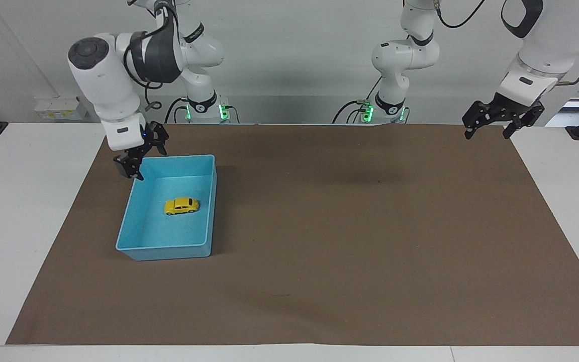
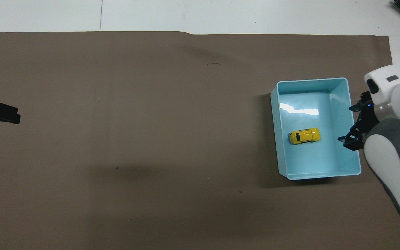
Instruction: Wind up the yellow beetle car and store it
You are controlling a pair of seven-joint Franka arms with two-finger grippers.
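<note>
On the brown mat [image 1: 350, 236] toward the right arm's end sits the blue bin [image 1: 138, 251], the yellow beetle car [image 1: 182, 205] lying inside it. Right gripper [image 1: 141, 162] hangs spread and empty high over the car in the bin; left gripper [image 1: 488, 131] waits, spread, over the mat's edge.

text: none legible | labels: none | brands: none | numbers: none | signs: none
</note>
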